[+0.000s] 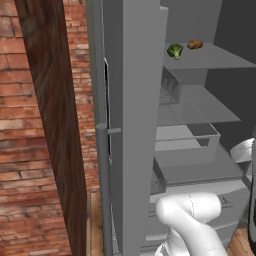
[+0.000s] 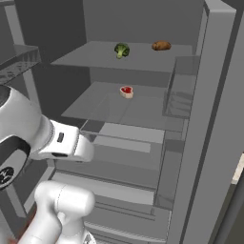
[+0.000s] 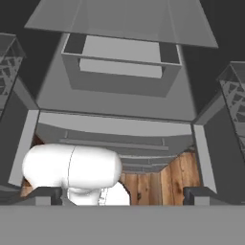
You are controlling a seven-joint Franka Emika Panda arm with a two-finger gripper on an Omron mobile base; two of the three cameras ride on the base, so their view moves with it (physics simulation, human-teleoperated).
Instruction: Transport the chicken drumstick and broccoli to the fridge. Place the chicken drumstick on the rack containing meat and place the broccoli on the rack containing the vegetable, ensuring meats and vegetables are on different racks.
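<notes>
The gripper [image 3: 122, 195] is spread wide and holds nothing, low before the open fridge [image 2: 214, 143]. The broccoli [image 2: 121, 49] lies well above it on the top shelf [image 2: 86, 59] near the front edge (a brown oval [image 2: 161, 45] sits beside it). A red meat piece [image 2: 126, 91] rests on the shelf below.

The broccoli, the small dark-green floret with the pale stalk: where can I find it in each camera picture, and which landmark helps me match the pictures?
Left base view: the small dark-green broccoli floret lies on the top grey shelf, upper centre-right.
Right base view: it lies on the same shelf, upper centre.
Hand view: no broccoli here; lower shelves and a drawer.
Shared landmark: the orange-brown oval, apart to the floret's right.
</notes>
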